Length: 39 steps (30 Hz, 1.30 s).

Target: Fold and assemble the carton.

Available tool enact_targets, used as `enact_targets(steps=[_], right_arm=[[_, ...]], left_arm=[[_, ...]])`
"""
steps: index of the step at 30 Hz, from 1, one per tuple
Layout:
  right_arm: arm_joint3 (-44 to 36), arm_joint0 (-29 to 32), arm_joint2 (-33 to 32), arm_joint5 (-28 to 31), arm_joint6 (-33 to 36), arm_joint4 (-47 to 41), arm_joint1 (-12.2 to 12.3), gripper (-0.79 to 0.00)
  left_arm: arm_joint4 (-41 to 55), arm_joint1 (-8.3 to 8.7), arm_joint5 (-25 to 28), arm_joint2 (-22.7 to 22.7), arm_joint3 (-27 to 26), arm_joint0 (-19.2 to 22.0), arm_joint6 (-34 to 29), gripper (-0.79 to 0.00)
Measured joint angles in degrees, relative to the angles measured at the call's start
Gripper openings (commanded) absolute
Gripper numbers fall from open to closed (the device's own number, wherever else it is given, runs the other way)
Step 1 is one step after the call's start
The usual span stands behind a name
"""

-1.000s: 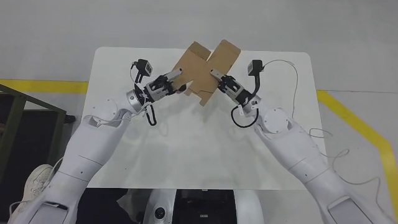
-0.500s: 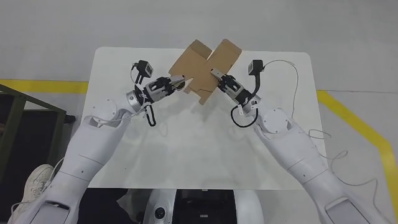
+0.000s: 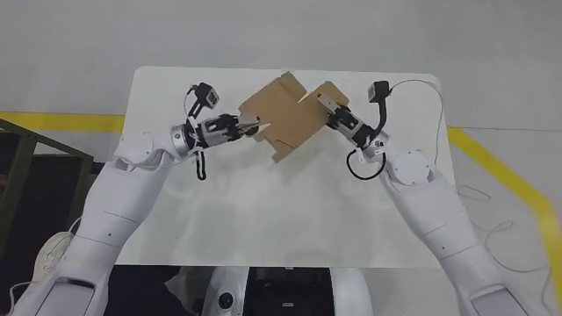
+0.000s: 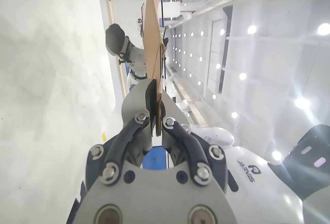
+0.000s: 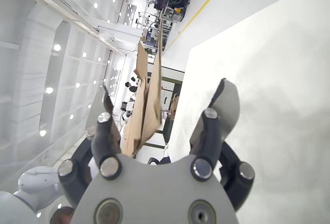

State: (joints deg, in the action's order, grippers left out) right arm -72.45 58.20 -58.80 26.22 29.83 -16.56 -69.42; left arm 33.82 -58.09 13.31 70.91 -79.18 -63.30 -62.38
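A flattened brown carton (image 3: 285, 116) hangs over the far middle of the white table (image 3: 176, 219), between both arms. My left gripper (image 3: 250, 125) is shut on its left edge; in the left wrist view the cardboard (image 4: 152, 36) runs edge-on out of the clamped gripper (image 4: 156, 92). My right gripper (image 3: 322, 104) is at the carton's right end and stands open. In the right wrist view the gripper (image 5: 165, 87) has its fingers spread wide, and the carton's layered panels (image 5: 148, 96) lie between them, nearer one finger (image 5: 104, 98).
A thin white cable (image 3: 421, 96) loops across the table's far right corner behind the right arm. The table's far edge lies just behind the carton. Bare tabletop stretches from the carton toward the near edge.
The carton has swung flatter and wider across the table. The right arm has shifted to the right along the carton, and the left arm has pulled slightly left and closed its gripper on the carton.
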Motion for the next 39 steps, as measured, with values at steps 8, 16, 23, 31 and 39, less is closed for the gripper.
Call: enact_targets(steps=[8,16,23,31,39], right_arm=[[-0.60,1.10,-6.16,2.50,16.11,-0.03,2.38,0.000],[3.72,-1.32,-7.61,3.95,35.42,-3.82,3.69,0.000],[8.25,-4.26,-5.33,4.36,43.99,-6.21,3.64,0.000],[5.78,-4.27,-1.51,4.48,43.77,-7.35,4.09,0.000],[2.58,-3.68,2.19,4.32,43.93,-8.76,5.38,-0.385]], left_arm=[[-0.07,0.22,1.04,0.26,3.86,2.31,-8.09,-0.785],[-0.54,0.74,3.62,1.54,5.80,2.93,-14.60,-0.785],[1.30,1.06,5.49,1.69,5.19,1.81,-21.24,-0.785],[1.71,1.01,5.90,0.84,5.80,1.91,-22.71,-0.785],[1.55,0.77,5.91,-0.51,6.27,2.50,-22.46,-0.785]])
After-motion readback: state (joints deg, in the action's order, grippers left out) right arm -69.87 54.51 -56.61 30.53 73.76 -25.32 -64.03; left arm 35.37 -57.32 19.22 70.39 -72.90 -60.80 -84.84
